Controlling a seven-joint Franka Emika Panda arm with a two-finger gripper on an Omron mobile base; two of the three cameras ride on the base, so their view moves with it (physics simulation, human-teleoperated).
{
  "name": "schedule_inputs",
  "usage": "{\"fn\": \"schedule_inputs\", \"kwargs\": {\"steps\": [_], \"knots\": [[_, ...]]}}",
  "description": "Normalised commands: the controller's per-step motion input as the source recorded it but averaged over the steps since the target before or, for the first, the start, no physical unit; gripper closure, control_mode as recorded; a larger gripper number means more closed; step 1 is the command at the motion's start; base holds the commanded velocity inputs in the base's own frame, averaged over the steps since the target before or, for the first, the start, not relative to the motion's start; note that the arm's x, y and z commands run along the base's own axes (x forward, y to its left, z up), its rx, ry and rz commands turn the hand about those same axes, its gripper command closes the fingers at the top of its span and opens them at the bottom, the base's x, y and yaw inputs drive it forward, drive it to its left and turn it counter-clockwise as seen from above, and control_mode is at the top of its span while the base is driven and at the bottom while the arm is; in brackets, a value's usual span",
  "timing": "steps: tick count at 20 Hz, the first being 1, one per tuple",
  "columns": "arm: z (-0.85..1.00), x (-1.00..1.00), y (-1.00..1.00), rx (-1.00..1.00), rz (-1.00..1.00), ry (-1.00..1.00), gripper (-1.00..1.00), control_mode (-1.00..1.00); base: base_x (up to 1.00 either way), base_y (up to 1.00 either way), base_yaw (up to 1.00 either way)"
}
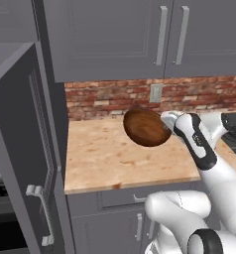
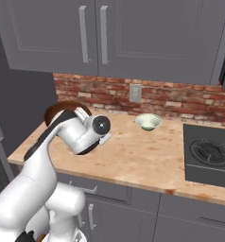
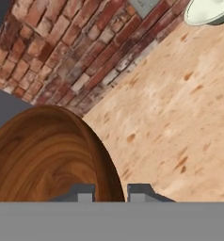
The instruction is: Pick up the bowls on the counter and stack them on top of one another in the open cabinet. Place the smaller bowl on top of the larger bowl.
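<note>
The robot's tool (image 3: 110, 193) is pinching the rim of the brown bowl (image 1: 146, 127), one finger on each side of the wall, and carries it tipped on edge above the desk (image 1: 120, 158), clear of the surface. The step in hand appears to be the carry toward the open cabinet (image 1: 21, 149) on the left, so the arm would do well to swing slowly, since a rim pinch on a wide glossy bowl leaves it free to pivot or slip between the fingers. It should level the bowl before setting it down, pass wide of the cabinet door (image 1: 26, 163) and its metal handle (image 1: 43, 216), and lower the bowl flat and well inside the shelf so that room is left for the second bowl to sit in it. The small pale bowl (image 2: 148, 121) rests on the desk near the brick wall (image 2: 180, 101), not yet picked up. The left base view shows the cabinet door and how the brown bowl hangs between it and the arm. The right base view hides most of that bowl behind the wrist but shows the pale bowl, the wall socket (image 2: 135, 93) above it and the stove (image 2: 209, 153) to the right. The hand view gives the grip itself, with the wood grain close against the fingers (image 3: 85, 192)
</note>
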Motion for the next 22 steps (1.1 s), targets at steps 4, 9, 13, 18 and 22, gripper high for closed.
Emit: {"fn": "schedule_inputs", "kwargs": {"steps": [4, 9, 13, 18, 22], "knots": [[0.26, -0.35, -0.04, 0.01, 0.03, 0.04, 1.00, -1.00, 0.00, 0.00, 0.00], [0.21, -0.35, -0.02, 0.00, 0.03, 0.02, 1.00, -1.00, 0.00, 0.00, 0.00], [0.11, -0.28, 0.00, 0.00, 0.02, 0.01, 1.00, 1.00, -0.09, 0.00, 0.01], [0.00, 0.00, 0.00, 0.00, 0.00, 0.00, 1.00, 1.00, -0.40, 0.00, 0.02], [0.00, 0.00, 0.00, 0.00, 0.00, 0.00, 1.00, 1.00, -0.48, 0.00, 0.01]]}}
